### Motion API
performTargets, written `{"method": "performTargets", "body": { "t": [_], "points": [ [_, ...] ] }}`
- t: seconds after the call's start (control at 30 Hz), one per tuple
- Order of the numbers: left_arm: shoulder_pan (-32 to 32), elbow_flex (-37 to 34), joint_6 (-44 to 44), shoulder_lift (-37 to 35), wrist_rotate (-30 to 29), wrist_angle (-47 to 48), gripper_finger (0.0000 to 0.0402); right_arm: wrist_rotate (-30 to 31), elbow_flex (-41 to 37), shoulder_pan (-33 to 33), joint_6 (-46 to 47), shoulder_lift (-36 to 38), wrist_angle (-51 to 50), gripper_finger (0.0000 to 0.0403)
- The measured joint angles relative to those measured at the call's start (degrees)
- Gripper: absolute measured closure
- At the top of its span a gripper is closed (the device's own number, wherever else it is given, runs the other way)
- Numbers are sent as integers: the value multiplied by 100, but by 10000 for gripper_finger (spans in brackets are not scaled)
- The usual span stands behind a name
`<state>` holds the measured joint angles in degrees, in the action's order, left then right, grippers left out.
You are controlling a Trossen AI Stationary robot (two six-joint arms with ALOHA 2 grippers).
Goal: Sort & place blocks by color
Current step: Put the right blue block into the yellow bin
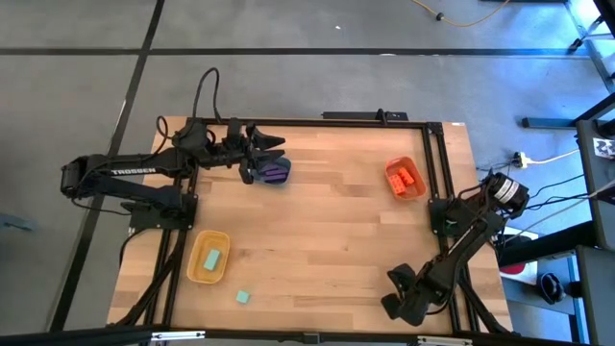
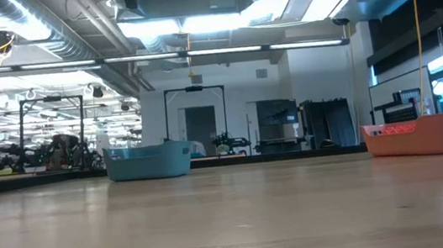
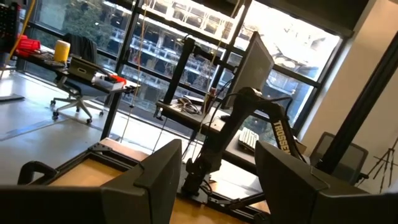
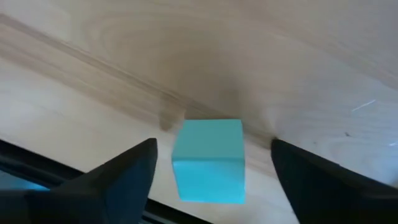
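My right gripper (image 1: 397, 291) hangs low over the table's near right part. In the right wrist view my right gripper (image 4: 212, 148) is open, with a finger on either side of a mint-green block (image 4: 208, 160) that rests on the wood; a gap shows on both sides. In the high view the gripper hides that block. A second mint block (image 1: 243, 297) lies near the near edge. My left gripper (image 1: 277, 144) is open and empty above the blue tub (image 1: 274, 173), which holds purple blocks (image 1: 278, 172). Orange-red blocks (image 1: 405, 178) lie in the orange tub (image 1: 407, 192). A mint block (image 1: 212, 258) lies in the yellow tub (image 1: 205, 270).
A black frame (image 1: 437, 163) runs along the table's far and right sides. Bare wood (image 1: 327, 240) spreads between the three tubs. The low view shows the blue tub (image 2: 148, 161) and the orange tub (image 2: 418, 135) standing at the far side. The table's near edge (image 4: 37, 165) lies just beside the right gripper.
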<state>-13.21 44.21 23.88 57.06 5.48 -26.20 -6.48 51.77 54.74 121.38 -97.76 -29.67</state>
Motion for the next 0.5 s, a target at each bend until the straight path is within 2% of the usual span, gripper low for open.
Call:
{"method": "performTargets", "body": {
  "t": [0.13, 0.37, 0.5],
  "points": [
    [2, 2, 2, 0, -3, 2, 206, -179, 0, -4, -42, -8, -115, 135],
    [0, 1, 2, 0, -18, 2, 206, -272, -11, 0, -638, 42, -215, 258],
    [0, 2, 2, 0, -40, 2, 206, -40, -13, 0, -1317, 365, -315, 268]
  ]
}}
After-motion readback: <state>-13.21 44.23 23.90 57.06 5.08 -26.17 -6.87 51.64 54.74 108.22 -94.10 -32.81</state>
